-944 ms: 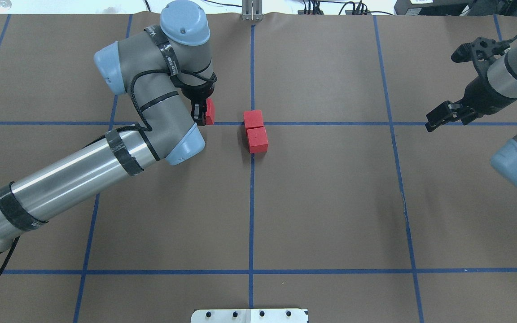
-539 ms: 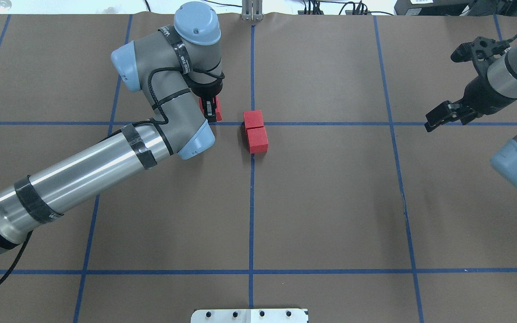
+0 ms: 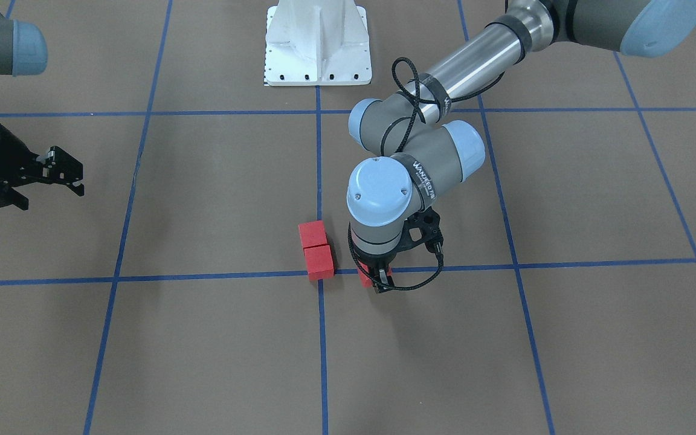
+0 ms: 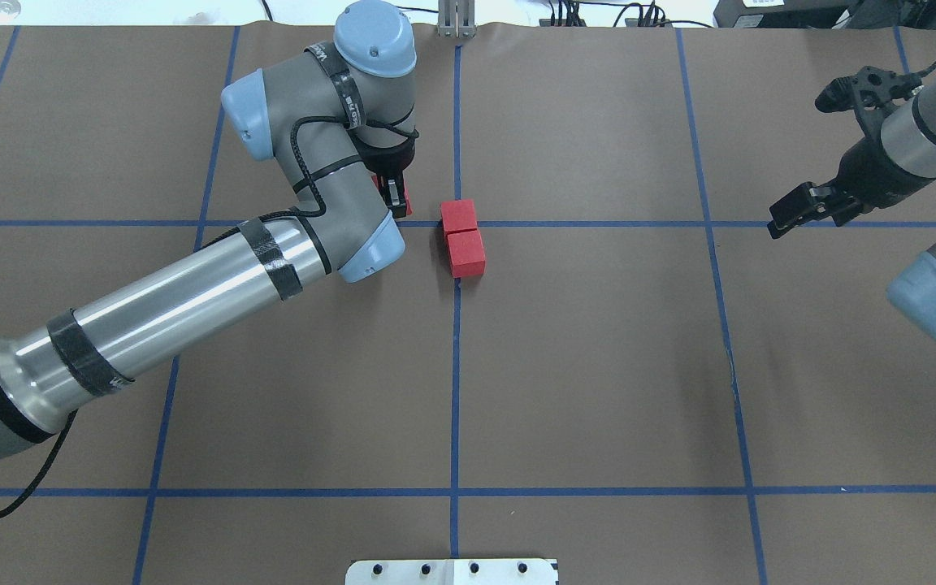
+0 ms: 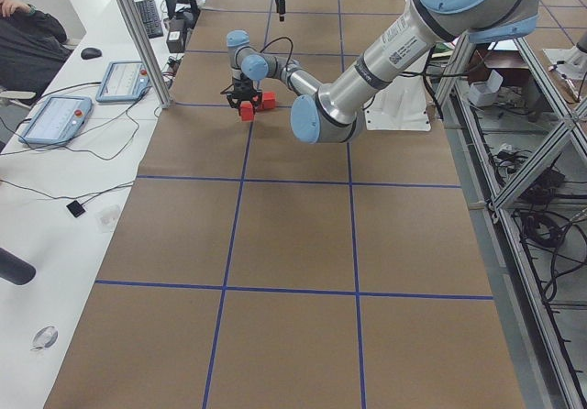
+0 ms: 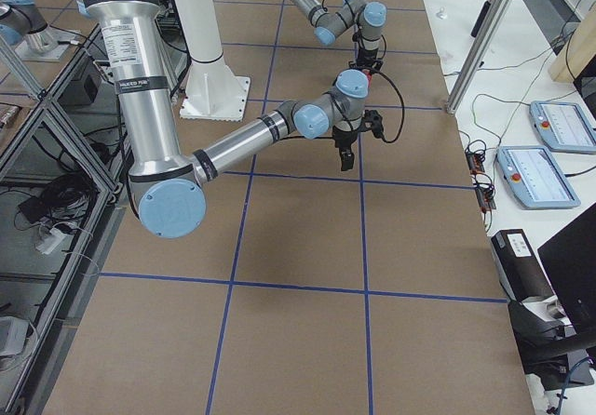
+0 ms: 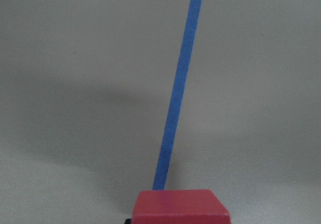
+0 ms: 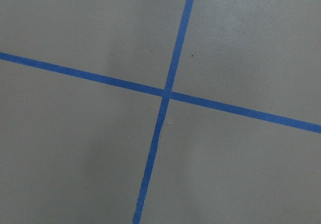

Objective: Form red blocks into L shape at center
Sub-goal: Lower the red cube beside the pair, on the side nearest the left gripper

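Two red blocks lie touching in a short row at the center, covering the blue tape crossing; the front view shows them as one pair. My left gripper is shut on the third red block, just left of the pair with a small gap. It hangs low over the horizontal blue line. The left wrist view shows that block's top at the bottom edge. My right gripper hovers open and empty at the far right.
The robot's white base plate sits at the near table edge. The right wrist view shows only bare brown surface and another blue crossing. A side bench with tablets and a seated person flanks the table.
My left arm has carried its red block to the right, closing most of the gap to the two blocks at the center. The right arm has stayed put.
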You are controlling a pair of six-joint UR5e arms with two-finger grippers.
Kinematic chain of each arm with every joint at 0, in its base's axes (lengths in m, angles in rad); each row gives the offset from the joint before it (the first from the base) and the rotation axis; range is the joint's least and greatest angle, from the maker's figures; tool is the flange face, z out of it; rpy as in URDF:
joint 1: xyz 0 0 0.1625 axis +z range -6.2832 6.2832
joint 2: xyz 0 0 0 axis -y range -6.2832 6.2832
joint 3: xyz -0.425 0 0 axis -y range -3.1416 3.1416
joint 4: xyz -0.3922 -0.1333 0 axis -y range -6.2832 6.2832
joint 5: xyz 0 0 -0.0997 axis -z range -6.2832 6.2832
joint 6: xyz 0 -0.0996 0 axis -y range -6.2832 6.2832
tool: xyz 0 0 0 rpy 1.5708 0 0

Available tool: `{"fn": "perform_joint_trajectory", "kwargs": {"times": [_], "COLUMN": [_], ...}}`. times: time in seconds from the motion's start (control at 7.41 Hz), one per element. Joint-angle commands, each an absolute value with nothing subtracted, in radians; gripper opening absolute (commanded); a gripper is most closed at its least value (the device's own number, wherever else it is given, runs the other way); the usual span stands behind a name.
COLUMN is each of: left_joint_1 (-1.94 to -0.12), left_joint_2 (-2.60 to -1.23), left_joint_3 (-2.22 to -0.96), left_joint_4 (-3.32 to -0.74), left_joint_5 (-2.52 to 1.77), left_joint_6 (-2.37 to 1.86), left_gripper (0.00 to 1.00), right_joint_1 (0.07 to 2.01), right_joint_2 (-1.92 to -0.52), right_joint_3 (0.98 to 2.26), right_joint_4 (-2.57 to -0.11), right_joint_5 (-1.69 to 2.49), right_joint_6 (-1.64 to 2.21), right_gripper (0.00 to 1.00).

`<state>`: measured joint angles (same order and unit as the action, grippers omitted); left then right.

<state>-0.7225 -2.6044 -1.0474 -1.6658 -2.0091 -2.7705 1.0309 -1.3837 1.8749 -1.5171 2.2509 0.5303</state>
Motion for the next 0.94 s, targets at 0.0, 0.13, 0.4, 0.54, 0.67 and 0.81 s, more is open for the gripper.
{"fn": "perform_joint_trajectory", "kwargs": {"times": [0.0,0.13,0.4,0.54,0.67,0.81], "left_joint_1": [-0.697,-0.687,-0.687,-0.683,-0.683,-0.683], "left_joint_2": [-2.617,-2.628,-2.637,-2.64,-2.64,-2.648], "left_joint_3": [-1.037,-1.037,-1.004,-0.99,-0.989,-0.989], "left_joint_4": [-1.667,-1.669,-1.707,-1.709,-1.709,-1.709], "left_joint_5": [-2.011,-2.011,-2.008,-2.008,-2.008,-2.008], "left_joint_6": [-2.772,-2.773,-2.772,-2.773,-2.776,-2.777], "left_gripper": [0.0,0.0,0.0,0.0,0.0,0.0], "right_joint_1": [1.029,1.023,1.02,1.02,1.02,1.02], "right_joint_2": [-1.384,-1.384,-1.387,-1.387,-1.387,-1.387], "right_joint_3": [1.875,1.873,1.873,1.873,1.875,1.875], "right_joint_4": [-1.517,-1.517,-1.517,-1.517,-1.517,-1.517], "right_joint_5": [2.25,2.244,2.244,2.244,2.244,2.244], "right_joint_6": [0.531,0.531,0.531,0.531,0.531,0.531], "right_gripper": [0.99,0.99,0.99,0.99,0.99,0.99]}}
